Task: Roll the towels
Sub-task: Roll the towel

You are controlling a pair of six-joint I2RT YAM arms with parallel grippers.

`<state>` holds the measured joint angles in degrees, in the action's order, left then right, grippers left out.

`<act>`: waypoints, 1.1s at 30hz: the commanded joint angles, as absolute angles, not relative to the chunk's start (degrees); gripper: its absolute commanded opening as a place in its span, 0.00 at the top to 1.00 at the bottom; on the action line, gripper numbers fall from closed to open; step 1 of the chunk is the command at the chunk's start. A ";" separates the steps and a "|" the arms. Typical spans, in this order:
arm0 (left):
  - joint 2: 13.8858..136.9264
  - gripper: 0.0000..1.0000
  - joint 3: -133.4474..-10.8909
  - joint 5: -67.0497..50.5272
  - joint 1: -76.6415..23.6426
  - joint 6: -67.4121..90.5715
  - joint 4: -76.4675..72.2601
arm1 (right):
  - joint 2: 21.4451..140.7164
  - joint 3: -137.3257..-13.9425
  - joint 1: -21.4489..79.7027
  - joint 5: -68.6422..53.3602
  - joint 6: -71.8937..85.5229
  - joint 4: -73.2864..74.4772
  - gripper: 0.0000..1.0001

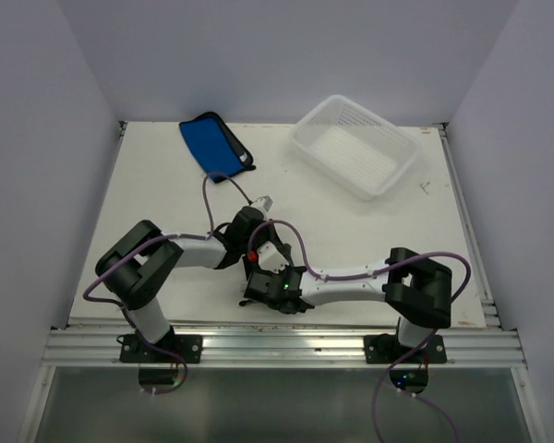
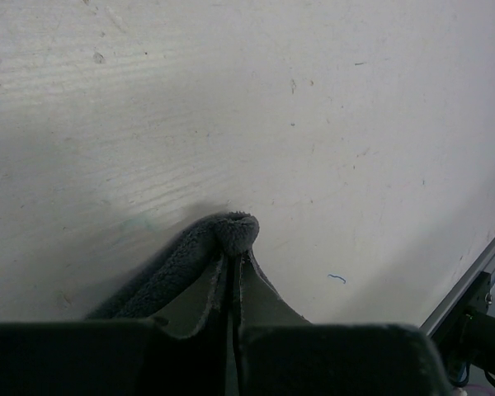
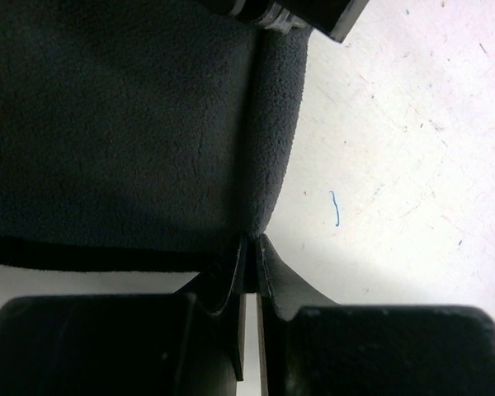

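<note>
The left tool (image 2: 232, 268) is pressed together, pinching a raised fold of the dark towel (image 2: 177, 272). The right tool (image 3: 249, 252) is also pinched on that towel's edge, with the cloth spreading flat beyond it. Both meet over the middle of the tabletop (image 1: 166, 203), toward its near edge. The white surface is scuffed and carries a short blue thread (image 3: 335, 208). The blue towel (image 1: 212, 145) lies by the far edge, left of centre, and a white basket (image 1: 355, 148) sits toward the far right corner. Pale walls (image 1: 37, 138) close three sides.
</note>
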<state>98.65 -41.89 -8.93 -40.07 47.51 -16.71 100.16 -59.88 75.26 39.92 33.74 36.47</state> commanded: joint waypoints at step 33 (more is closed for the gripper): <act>93.43 1.00 -34.19 -4.75 -38.14 50.10 -27.33 | 71.63 -37.88 63.19 22.67 45.69 5.28 0.57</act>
<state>95.81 -34.76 -5.74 -38.33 50.26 -26.09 70.35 -36.62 63.00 24.45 45.23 11.84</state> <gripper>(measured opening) 0.041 0.437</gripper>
